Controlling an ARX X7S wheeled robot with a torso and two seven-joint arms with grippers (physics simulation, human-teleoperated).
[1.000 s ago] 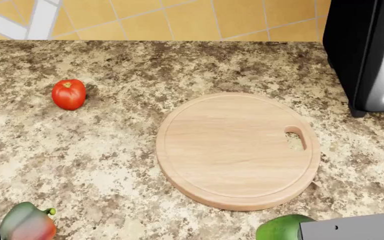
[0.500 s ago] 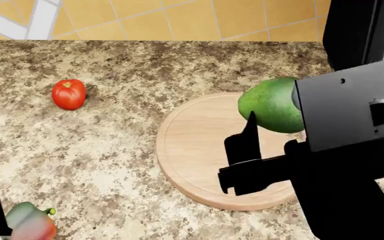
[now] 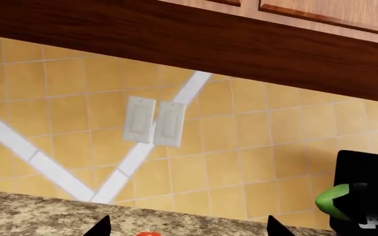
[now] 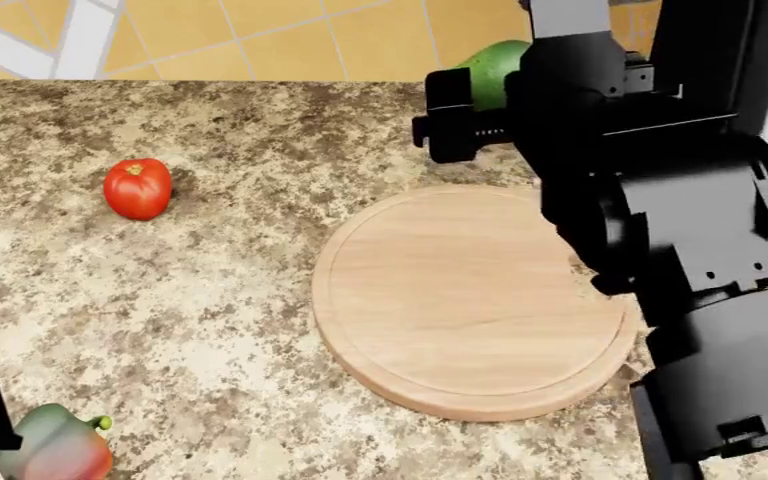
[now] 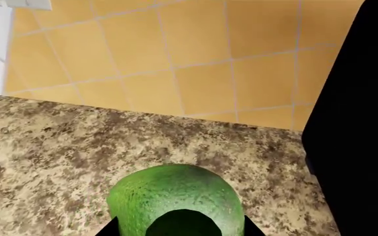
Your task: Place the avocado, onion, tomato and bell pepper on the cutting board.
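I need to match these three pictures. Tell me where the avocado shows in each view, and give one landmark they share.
Head view: the avocado is at the top, beyond the cutting board, in the right gripper.
Right wrist view: bottom centre, filling the lower middle.
Left wrist view: a green sliver at the right edge.
Shared landmark: the yellow tiled wall.

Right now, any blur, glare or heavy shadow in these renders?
Head view: sharp and evenly lit, soft shadow beside the tomato; bell pepper looks smeared at the frame edge. Right wrist view: avocado crisp, no glare. Left wrist view: dark cabinet underside, tiles clear.
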